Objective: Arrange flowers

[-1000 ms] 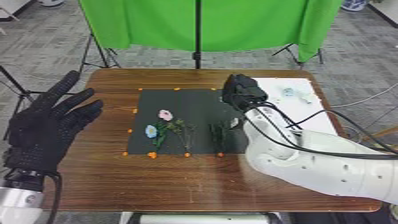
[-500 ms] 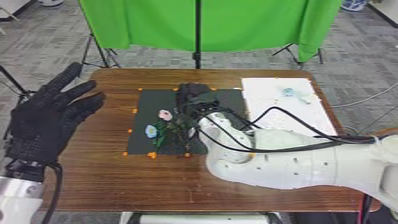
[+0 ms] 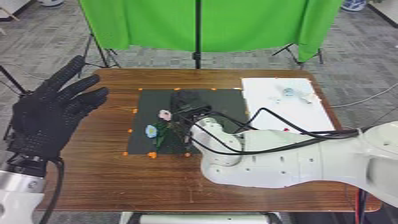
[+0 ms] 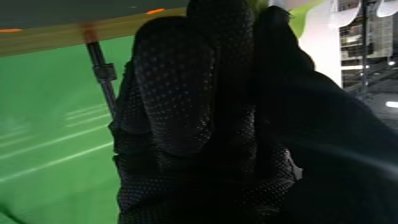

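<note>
On mat [image 3: 148, 103], pink fl. [image 3: 165, 115] and blue fl. [image 3: 151, 131] are laid. Pale fl. [image 4: 300, 4] is apparently pinched in RH [image 3: 189, 102]; LH [image 3: 43, 116] is spread. Placement step judged underway; next, stem to be aligned, then released.

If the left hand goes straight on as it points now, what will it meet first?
Nearby, the way of the left hand looks free; farther on it would probably meet the green cloth, but depth is unclear.
</note>
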